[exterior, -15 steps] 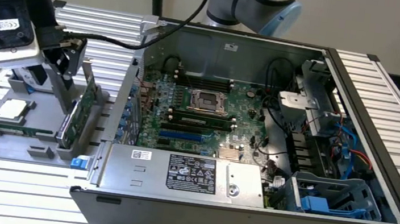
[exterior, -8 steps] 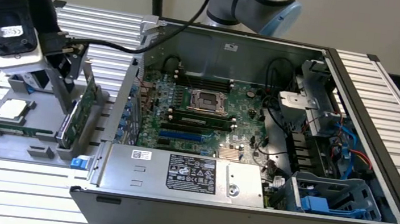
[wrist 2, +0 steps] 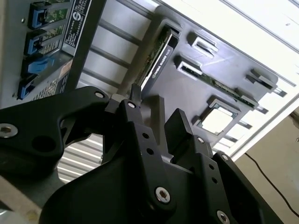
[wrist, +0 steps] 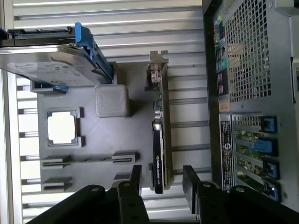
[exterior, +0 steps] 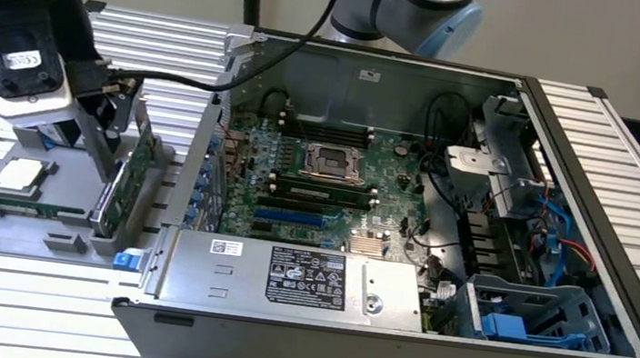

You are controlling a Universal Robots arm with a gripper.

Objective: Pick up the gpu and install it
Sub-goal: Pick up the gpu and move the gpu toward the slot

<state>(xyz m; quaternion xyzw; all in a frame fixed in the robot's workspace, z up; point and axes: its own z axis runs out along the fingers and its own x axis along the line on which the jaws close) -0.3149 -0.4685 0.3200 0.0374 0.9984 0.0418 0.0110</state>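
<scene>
Fingers of the hand [wrist: 162,179] are held apart, one on either side of the gpu [wrist: 159,135], which is stood on edge in the gray holder [wrist: 107,135] just beside the computer case [wrist: 252,56]. The card seems not yet gripped, though contact is hard to judge. The holder is set on the slatted desk [wrist: 140,28].

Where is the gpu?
At the exterior view's left, the gpu stands on edge in the grey tray, beside the computer case, under the open gripper.
</scene>
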